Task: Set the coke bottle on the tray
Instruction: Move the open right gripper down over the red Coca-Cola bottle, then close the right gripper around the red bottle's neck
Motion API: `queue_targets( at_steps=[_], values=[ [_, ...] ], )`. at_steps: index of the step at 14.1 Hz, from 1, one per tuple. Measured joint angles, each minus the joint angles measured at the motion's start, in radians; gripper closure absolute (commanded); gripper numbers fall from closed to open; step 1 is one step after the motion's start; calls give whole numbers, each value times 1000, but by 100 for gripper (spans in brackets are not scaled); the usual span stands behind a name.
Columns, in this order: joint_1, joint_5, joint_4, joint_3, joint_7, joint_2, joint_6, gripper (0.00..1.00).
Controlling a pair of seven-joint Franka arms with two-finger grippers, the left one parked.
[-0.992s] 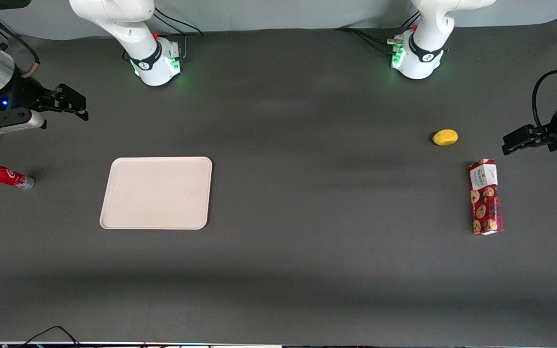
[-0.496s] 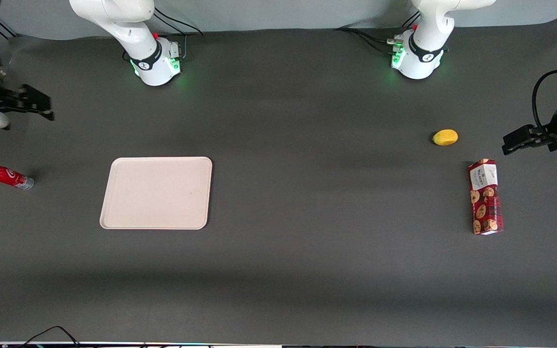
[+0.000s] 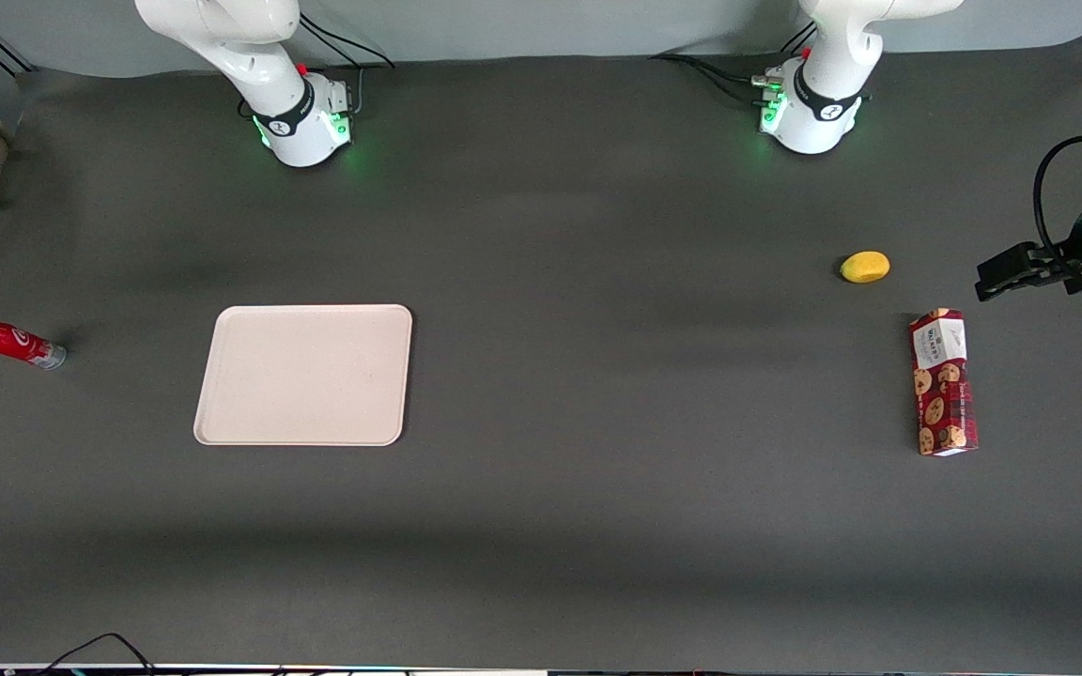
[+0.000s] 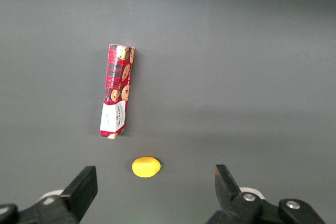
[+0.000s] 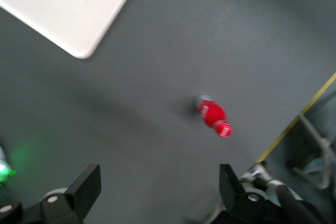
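Gripper [image 5: 157, 192] up above the table [image 3: 597, 526], well clear of the coke bottle [image 3: 7, 340].

Fingers [image 5: 84, 188] spread wide with nothing between them, as the right wrist view shows; the gripper itself does not appear in the front view. Coke bottle lying on its side on the dark surface close to the table edge at the working arm's end, cap pointing toward that edge, silvery base toward the tray [image 3: 304, 374]. Tray flat on the surface, bare, well apart from the bottle and nearer the table's middle. In the right wrist view the bottle [image 5: 214, 117] sits apart from a corner of the tray [image 5: 73, 9]. Toward the parked arm's end lie a red cookie box [image 3: 942, 382] and, just farther from the front camera, a small yellow fruit [image 3: 865, 267].
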Motion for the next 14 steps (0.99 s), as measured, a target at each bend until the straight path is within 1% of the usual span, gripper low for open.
queue_targets(
  at_steps=[2, 3, 4, 7, 8, 9, 11, 12, 14],
  values=[
    [1, 13, -47, -78, -159, 43, 142, 0],
    [1, 34, -72, -100, -232, 68, 209, 0],
    [-1, 74, -92, -114, -302, 99, 265, 0],
    [-42, 285, -105, -124, -538, 232, 376, 0],
    [-58, 338, -102, -125, -595, 275, 394, 0],
    [-69, 369, -96, -125, -627, 313, 404, 0],
    [-76, 390, -79, -125, -639, 362, 424, 0],
    [-75, 414, -68, -123, -653, 382, 432, 0],
    [-77, 494, -49, -124, -713, 414, 432, 0]
  ],
)
